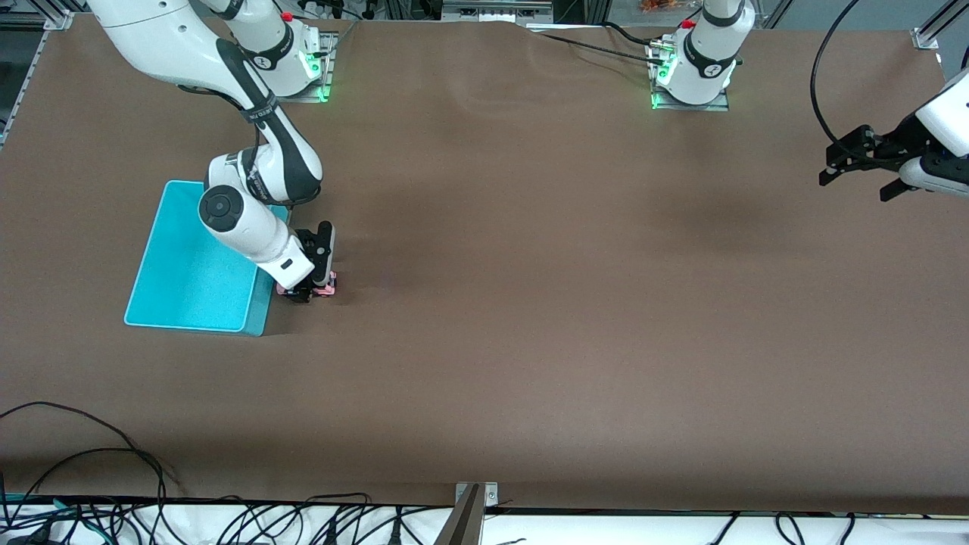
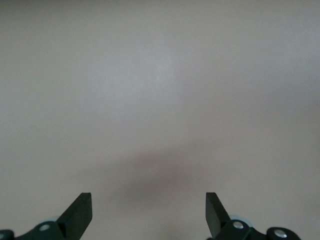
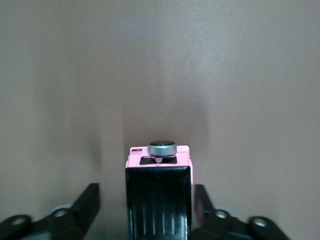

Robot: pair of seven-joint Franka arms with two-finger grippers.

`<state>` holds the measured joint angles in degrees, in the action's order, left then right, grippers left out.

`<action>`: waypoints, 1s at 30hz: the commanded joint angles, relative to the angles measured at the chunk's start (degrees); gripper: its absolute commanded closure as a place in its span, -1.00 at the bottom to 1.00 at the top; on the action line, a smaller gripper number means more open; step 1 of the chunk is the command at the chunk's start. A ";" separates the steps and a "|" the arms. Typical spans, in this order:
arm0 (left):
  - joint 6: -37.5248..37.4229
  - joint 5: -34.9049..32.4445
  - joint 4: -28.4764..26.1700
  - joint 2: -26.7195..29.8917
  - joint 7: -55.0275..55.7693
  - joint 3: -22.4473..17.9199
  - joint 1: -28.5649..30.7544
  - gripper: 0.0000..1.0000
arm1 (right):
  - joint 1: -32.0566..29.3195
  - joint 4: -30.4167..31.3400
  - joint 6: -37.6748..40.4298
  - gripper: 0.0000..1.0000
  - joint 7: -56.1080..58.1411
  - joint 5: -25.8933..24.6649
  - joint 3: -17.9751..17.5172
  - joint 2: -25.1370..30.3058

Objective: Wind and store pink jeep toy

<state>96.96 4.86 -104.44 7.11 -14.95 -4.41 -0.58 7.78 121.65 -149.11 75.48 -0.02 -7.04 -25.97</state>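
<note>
Straddling the jeep [image 1: 327, 285], the right gripper [image 1: 312, 291] is down at the tabletop [image 1: 530, 303] just beside the bin [image 1: 163, 303], at the bin's edge toward the left arm's end. In the right wrist view the jeep [image 3: 159, 192] sits between the jaws, black roof toward the camera; one finger [image 3: 87, 202] stands clear of the body with a gap showing, the other finger [image 3: 202, 200] lies close against the side. The jaws are part-way in and not yet seen to clamp; I judge a grasp is being taken so the toy can be drawn back along the tabletop to wind it. Its wheels appear to rest on the tabletop.

The bin is a shallow cyan tray; what shows of its floor holds nothing, though the right arm covers one corner.

The left gripper [image 1: 863, 163] waits in the air over the left arm's end of the tabletop, jaws wide apart and holding nothing.
</note>
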 commanded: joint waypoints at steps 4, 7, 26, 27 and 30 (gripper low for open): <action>-9.86 -4.33 9.25 -3.94 8.36 0.54 -2.94 -1.00 | -0.22 -0.18 -0.22 0.56 3.61 -0.07 0.18 1.09; -9.86 -4.77 10.22 -4.47 8.36 1.94 -2.77 -1.00 | -0.13 -1.93 1.36 0.65 3.79 -0.07 0.18 1.09; -10.12 -4.51 10.40 -4.47 8.10 3.70 -1.44 -1.00 | -2.67 -27.94 38.70 0.64 2.65 1.69 0.97 1.18; -10.13 -4.42 10.40 -4.47 8.53 3.79 -1.71 -1.00 | -3.11 -29.09 40.64 0.64 2.74 1.69 1.15 1.18; -10.13 -4.07 10.40 -4.47 8.54 4.06 -1.71 -1.00 | -5.31 -32.60 47.49 0.64 3.35 1.69 1.59 1.27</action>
<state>88.51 1.44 -96.10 3.53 -7.10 -1.04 -1.96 5.53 95.36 -111.41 77.90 0.46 -5.86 -24.25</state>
